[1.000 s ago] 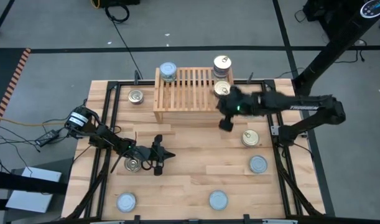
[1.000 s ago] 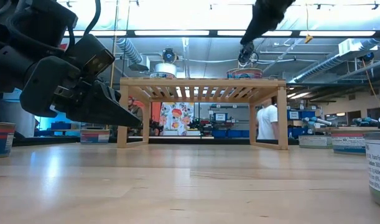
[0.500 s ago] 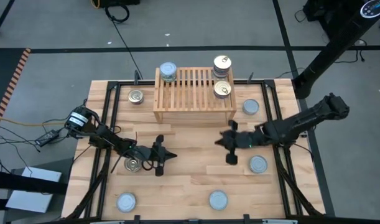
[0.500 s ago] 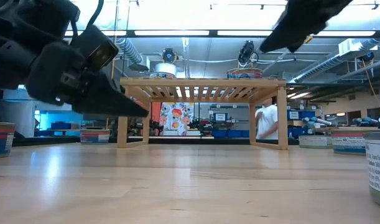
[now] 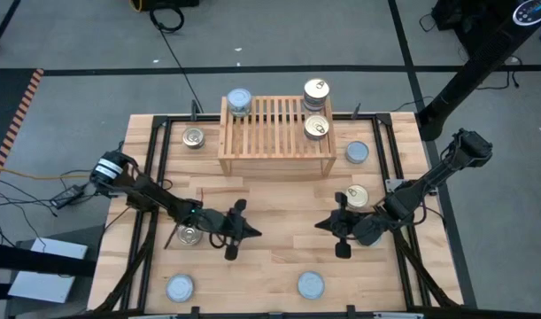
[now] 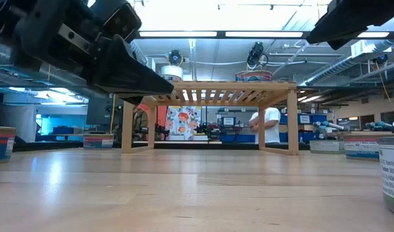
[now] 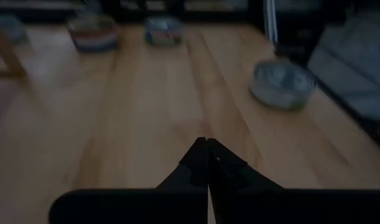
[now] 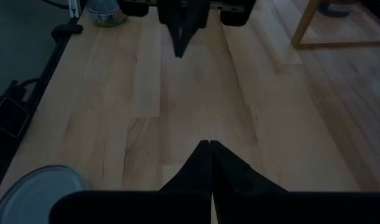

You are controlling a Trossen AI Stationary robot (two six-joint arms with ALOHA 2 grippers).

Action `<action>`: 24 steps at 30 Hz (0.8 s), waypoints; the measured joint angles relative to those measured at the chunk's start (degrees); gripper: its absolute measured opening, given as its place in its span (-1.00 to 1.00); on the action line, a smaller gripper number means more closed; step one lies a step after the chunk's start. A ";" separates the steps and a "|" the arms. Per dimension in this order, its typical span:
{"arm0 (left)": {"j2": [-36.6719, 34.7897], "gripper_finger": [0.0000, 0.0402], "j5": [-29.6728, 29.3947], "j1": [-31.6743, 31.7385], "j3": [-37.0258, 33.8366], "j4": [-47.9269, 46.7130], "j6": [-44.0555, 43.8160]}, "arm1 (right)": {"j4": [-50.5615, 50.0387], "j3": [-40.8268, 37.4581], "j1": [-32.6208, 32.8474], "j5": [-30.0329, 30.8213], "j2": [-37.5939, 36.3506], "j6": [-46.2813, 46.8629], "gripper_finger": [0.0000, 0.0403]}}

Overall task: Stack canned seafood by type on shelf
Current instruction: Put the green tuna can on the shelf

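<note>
Take the shelf (image 5: 276, 133) as your reference: it stands at the far middle of the table (image 5: 279, 257), and on its slatted top you have a silver-lidded tin (image 5: 239, 101) at its left end, a stack topped by a gold-lidded tin (image 5: 316, 89) at its far right corner, and a second gold-lidded tin (image 5: 316, 128) just in front of that stack. On the table, one gold tin (image 5: 193, 137) sits just left of the shelf and one silver tin (image 5: 357, 152) just right of it. In front of the shelf and to its left, your left gripper (image 5: 252, 234) has its fingers pressed together on nothing, tip aimed toward the middle, with a gold tin (image 5: 189, 236) beside its arm. In front of the shelf and to its right, your right gripper (image 5: 319, 224) is likewise pinched closed and empty, facing the left one, with a gold tin (image 5: 358, 197) just behind it. Two silver tins (image 5: 179, 287) (image 5: 311, 284) lie along the near edge, farthest from the shelf.
</note>
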 joint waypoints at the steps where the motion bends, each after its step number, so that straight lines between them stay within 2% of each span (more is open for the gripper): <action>1: -0.97 -1.00 0.51 0.02 1.69 -5.14 -0.02 | 0.02 -0.12 0.39 0.11 0.02 0.04 -0.97; 5: -5.26 -1.00 0.48 0.02 9.84 -30.10 0.32 | -0.01 -0.37 2.11 0.62 0.02 0.02 -0.97; 10: -10.52 -1.00 0.18 -1.29 17.90 -48.41 3.34 | -0.02 -0.39 4.46 1.40 0.02 0.02 -0.97; 16: -16.27 -1.00 -2.27 -1.96 21.64 -59.62 2.77 | -0.61 -0.41 6.14 2.45 0.00 1.89 -0.97; 19: -18.56 -1.00 -3.29 -2.83 21.32 -63.42 0.08 | -4.58 -0.39 6.60 -0.45 -0.15 10.16 -0.97; 22: -19.21 -1.00 -6.17 -4.58 20.24 -62.78 -0.56 | -12.73 -0.39 6.73 -2.10 -0.26 20.97 -0.97; 24: -19.25 -1.00 -7.24 -5.45 18.72 -58.24 0.14 | -19.60 -0.39 6.70 -2.11 -0.26 27.56 -0.98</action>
